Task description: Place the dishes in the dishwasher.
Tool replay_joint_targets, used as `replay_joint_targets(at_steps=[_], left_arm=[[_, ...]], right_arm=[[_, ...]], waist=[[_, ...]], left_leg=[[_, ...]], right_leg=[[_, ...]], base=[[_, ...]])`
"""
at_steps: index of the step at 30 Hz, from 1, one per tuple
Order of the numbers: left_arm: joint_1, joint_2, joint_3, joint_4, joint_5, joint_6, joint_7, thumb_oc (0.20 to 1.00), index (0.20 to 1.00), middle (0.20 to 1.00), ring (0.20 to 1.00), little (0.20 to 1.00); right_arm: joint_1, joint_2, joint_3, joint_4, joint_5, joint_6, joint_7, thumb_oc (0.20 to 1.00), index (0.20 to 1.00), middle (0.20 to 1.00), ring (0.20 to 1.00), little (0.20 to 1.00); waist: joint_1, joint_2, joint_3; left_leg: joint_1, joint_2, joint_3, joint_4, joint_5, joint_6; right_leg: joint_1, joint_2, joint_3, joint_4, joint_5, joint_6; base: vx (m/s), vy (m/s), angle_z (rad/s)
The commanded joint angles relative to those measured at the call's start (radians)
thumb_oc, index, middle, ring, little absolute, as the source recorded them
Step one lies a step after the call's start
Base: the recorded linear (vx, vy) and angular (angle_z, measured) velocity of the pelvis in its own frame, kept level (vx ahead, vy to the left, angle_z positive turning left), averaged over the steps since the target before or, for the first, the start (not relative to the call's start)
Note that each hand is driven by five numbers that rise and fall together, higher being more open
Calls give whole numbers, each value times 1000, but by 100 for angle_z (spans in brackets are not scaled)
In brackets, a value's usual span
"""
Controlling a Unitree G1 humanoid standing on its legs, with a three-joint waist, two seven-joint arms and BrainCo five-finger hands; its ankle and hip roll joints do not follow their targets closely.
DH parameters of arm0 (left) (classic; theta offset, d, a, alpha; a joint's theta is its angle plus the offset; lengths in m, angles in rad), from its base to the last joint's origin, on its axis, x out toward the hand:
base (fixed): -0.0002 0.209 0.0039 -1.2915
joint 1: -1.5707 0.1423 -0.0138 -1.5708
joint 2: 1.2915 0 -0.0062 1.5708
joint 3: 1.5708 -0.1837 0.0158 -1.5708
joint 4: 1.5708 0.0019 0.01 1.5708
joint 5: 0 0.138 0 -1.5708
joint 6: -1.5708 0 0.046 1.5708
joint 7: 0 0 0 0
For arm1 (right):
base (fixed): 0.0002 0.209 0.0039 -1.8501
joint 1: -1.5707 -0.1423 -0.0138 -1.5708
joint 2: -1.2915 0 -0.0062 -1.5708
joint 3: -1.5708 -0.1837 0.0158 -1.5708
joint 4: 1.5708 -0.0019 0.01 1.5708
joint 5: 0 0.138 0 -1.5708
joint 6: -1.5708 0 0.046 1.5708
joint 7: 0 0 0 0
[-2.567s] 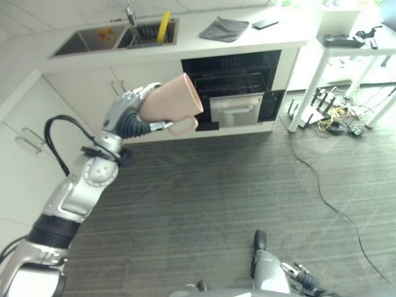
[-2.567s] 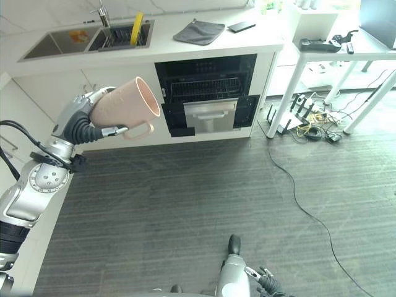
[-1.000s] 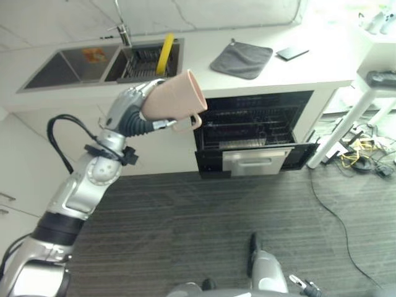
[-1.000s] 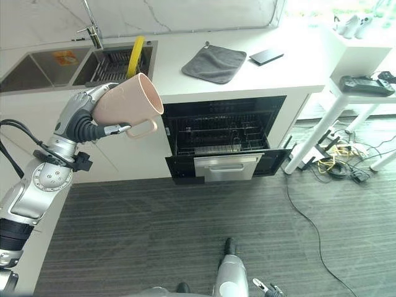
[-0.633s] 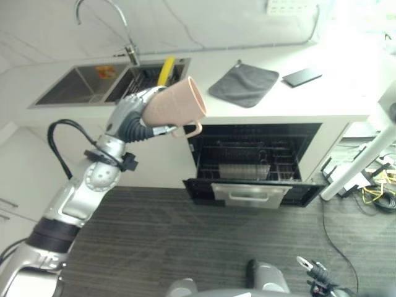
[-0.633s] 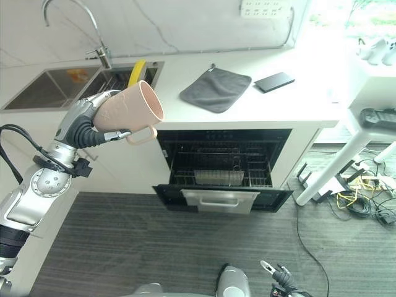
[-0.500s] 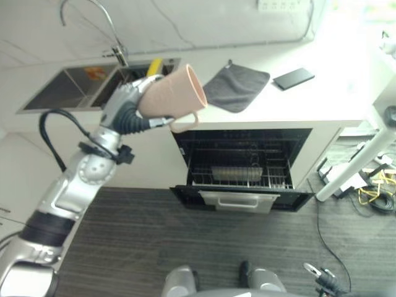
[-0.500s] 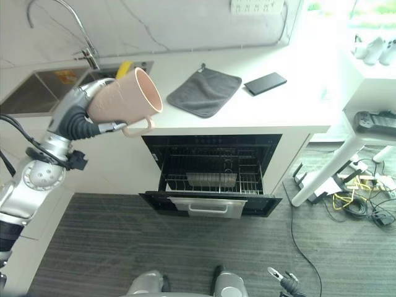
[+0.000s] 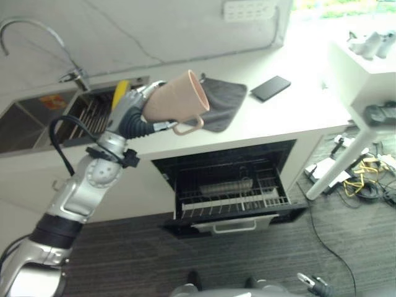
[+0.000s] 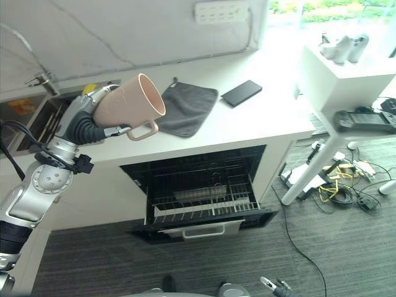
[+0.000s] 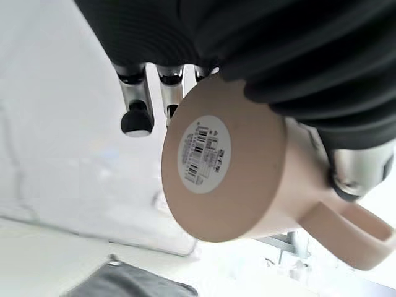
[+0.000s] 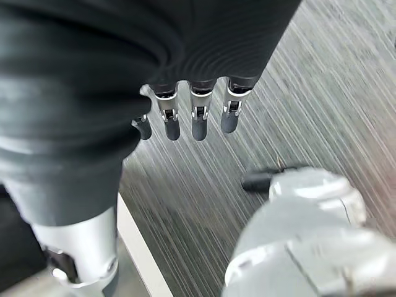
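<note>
Kitchen counter; left hand grips mug; barcode sticker underneath.

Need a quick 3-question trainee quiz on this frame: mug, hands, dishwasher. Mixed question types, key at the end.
1. True or false: the left hand grips the pink mug lying on its side, mouth turned away from the hand.
2. The dishwasher under the counter is: A) closed, B) open with its rack showing, C) open with the mug inside.
3. What lies on the counter just behind the mug?

Key
1. True
2. B
3. A grey cloth; a dark phone lies farther along. The right hand hangs open over the floor.
</note>
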Motion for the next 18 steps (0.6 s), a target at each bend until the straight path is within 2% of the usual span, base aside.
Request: replay_joint_targets(at_steps=[1,4,9,11,12,14,16,18], left_arm=[[-59,-7,85,-55,22,-3,43,200,200,200,200,200],[-49,-12,90,-73,15,7,37,200,200,200,200,200],[-42,-28,80,-72,-23,4,47,200,200,200,200,200],[-37,-39,77,-66,-75,-5,48,200,200,200,200,200],[-25,-59,74,-60,-123,-11,49,200,200,200,200,200],[-12,-79,71,-55,-193,-32,62,200,200,200,200,200],[3,-107,70,-47,-258,-52,64,200,200,200,200,200],[17,-145,63,-21,-334,-89,69,200,200,200,200,200]], right_arm=[[6,-37,-19,-5,3,-11,-29,1000,1000,1000,1000,1000],[7,-35,-31,-14,43,-10,-28,1000,1000,1000,1000,1000],[7,-27,-78,-72,211,-38,-64,1000,1000,1000,1000,1000],[12,-31,-101,-102,228,-71,-85,1000,1000,1000,1000,1000],[21,-38,-118,-155,241,-108,-100,1000,1000,1000,1000,1000],[31,-41,-127,-215,255,-121,-105,1000,1000,1000,1000,1000],[46,-44,-134,-294,265,-137,-97,1000,1000,1000,1000,1000],[68,-53,-141,-406,264,-165,-46,1000,1000,1000,1000,1000]], waist=[[9,-3,-4],[13,-3,-5],[9,-9,-10],[6,-13,-13],[0,-18,-14],[-6,-23,-15],[-13,-29,-16],[-28,-40,-19]], left_leg=[[-10,71,24,121,-181,-46],[-14,74,39,130,-181,-45],[-16,76,62,141,-186,-39],[-12,75,70,143,-189,-37],[-9,74,77,150,-196,-33],[-5,72,84,156,-203,-30],[2,70,91,160,-210,-26],[13,69,101,163,-219,-19]], right_leg=[[-40,-90,-9,-29,58,104],[-34,-91,-25,-26,54,101],[-30,-93,-41,-26,53,100],[-29,-94,-44,-25,53,100],[-27,-94,-44,-24,52,100],[-25,-94,-41,-23,52,99],[-23,-94,-37,-21,52,99],[-23,-95,-30,-18,52,101]], base=[[26,13,17],[11,10,-1],[-5,7,-9],[-24,2,-7],[-26,2,-11],[-18,-1,-14],[-13,-16,-16],[-15,-41,-24]])
